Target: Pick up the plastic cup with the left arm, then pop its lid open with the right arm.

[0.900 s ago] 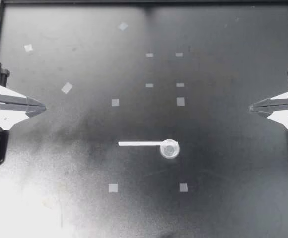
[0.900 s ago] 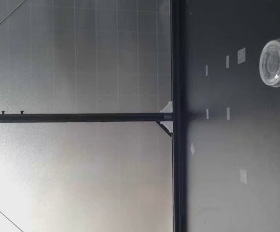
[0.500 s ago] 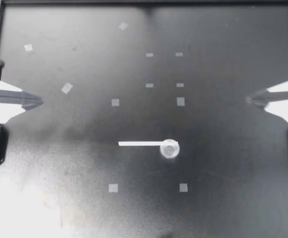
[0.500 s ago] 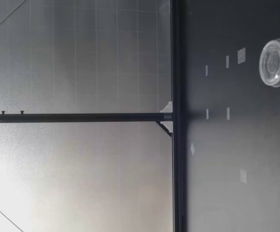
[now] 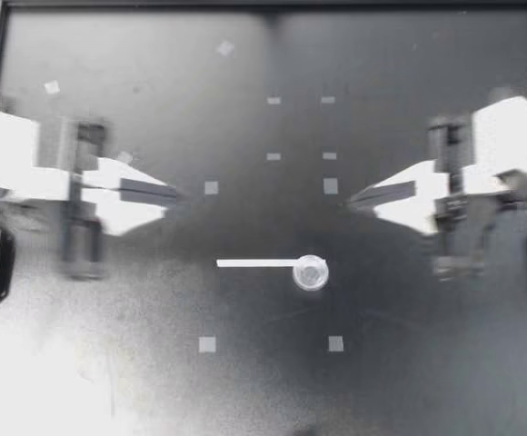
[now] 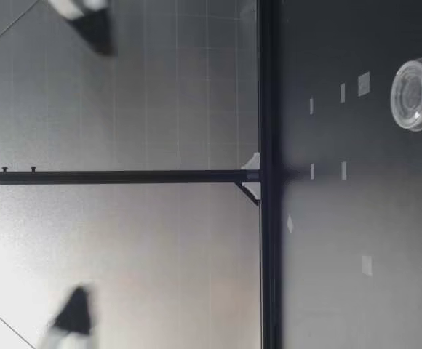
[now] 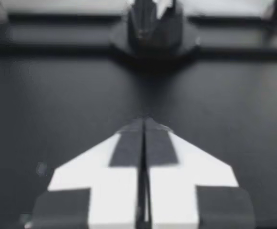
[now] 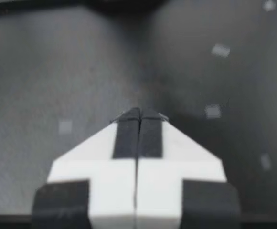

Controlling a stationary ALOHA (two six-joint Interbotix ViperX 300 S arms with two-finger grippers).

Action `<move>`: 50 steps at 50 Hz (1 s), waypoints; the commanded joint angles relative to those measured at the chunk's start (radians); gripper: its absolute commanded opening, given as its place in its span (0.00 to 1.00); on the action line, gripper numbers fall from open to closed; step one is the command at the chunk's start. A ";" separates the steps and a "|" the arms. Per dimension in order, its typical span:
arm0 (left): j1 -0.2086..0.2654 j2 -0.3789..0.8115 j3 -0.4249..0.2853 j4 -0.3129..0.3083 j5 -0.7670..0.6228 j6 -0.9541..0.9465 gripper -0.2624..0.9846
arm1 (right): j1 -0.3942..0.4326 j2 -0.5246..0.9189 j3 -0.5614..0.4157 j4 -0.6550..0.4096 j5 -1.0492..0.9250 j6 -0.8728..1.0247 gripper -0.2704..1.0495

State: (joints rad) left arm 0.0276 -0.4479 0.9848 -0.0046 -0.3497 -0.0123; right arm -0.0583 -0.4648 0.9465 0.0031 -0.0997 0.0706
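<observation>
One white strip [image 5: 256,263] crosswise, right end at cup [image 5: 311,272].

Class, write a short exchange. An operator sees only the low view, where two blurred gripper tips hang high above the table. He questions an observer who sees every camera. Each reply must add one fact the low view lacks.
Operator: Are those two grippers open or shut?
Observer: Both are shut and empty. For my left gripper and my right gripper, each wrist view shows the jaws closed tight with nothing between them.
Operator: Which tip is nearer the clear cup?
Observer: From above, my right gripper's tip is nearer. The clear cup lies closer to it than to my left gripper, and neither touches it.
</observation>
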 commanded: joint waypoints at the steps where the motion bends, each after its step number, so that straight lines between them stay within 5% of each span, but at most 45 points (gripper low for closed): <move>1: 0.003 0.067 -0.032 0.000 -0.052 -0.014 0.12 | 0.002 0.052 -0.031 0.002 -0.021 0.006 0.12; 19: -0.014 0.276 -0.069 0.009 -0.097 -0.083 0.15 | 0.063 0.276 -0.041 0.002 -0.057 0.094 0.12; 42: -0.049 0.518 -0.133 0.009 -0.179 -0.115 0.62 | 0.100 0.411 -0.034 -0.002 -0.133 0.227 0.12; 50: -0.049 0.607 -0.172 0.009 -0.176 -0.098 0.63 | 0.101 0.411 -0.005 0.002 -0.160 0.233 0.12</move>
State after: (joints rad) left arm -0.0215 0.1488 0.8406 0.0031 -0.5185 -0.1150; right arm 0.0368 -0.0445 0.9449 0.0031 -0.2439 0.3022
